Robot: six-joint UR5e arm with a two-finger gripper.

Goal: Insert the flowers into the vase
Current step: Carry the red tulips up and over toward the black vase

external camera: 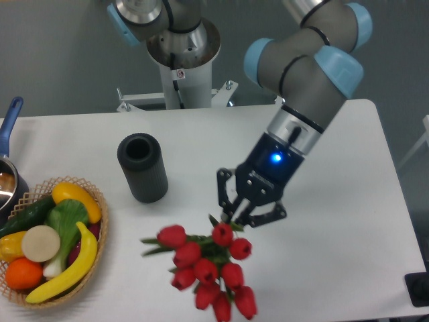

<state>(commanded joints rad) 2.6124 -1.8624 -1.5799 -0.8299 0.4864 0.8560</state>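
Observation:
A bunch of red tulips, the flowers [204, 265], hangs over the front middle of the table, buds pointing toward the camera and down. My gripper [236, 216] is shut on their green stems just above the buds. The vase [142, 168], a black ribbed cylinder with an open round mouth, stands upright on the table to the left of the gripper, about a hand's width away from the flowers. Nothing is inside its mouth as far as I can see.
A wicker basket [100, 231] of fruit and vegetables sits at the front left edge. A blue-handled metal pot [8, 144] is partly cut off at the far left. The arm's base column [182, 64] rises behind the table.

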